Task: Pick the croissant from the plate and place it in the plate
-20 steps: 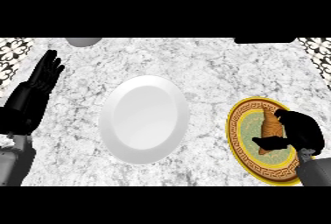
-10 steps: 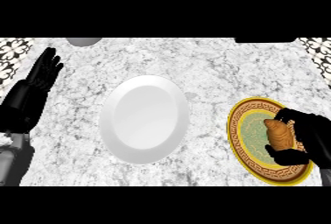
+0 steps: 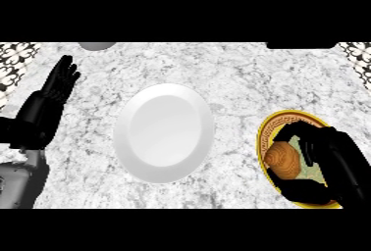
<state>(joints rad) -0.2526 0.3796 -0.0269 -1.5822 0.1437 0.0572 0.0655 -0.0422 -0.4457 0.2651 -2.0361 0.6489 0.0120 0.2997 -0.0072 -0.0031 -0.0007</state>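
A brown croissant (image 3: 282, 160) lies on the gold-rimmed patterned plate (image 3: 270, 128) at the right of the counter. My right hand (image 3: 332, 162) is over that plate, fingers and thumb curled round the croissant from the right side. A plain white plate (image 3: 164, 132) sits at the middle of the counter with nothing on it. At the left edge my left hand (image 3: 45, 105) rests open, fingers up, well apart from both plates.
The counter top is grey-white marble (image 3: 232, 73). A small grey round object (image 3: 96, 45) peeks in at the top left. Patterned dark-and-white surfaces show at the far left (image 3: 13, 63) and far right (image 3: 358, 51) corners.
The croissant has shifted to the left, my right hand's fingers and thumb now wider apart round it. The left hand and both plates have stayed put.
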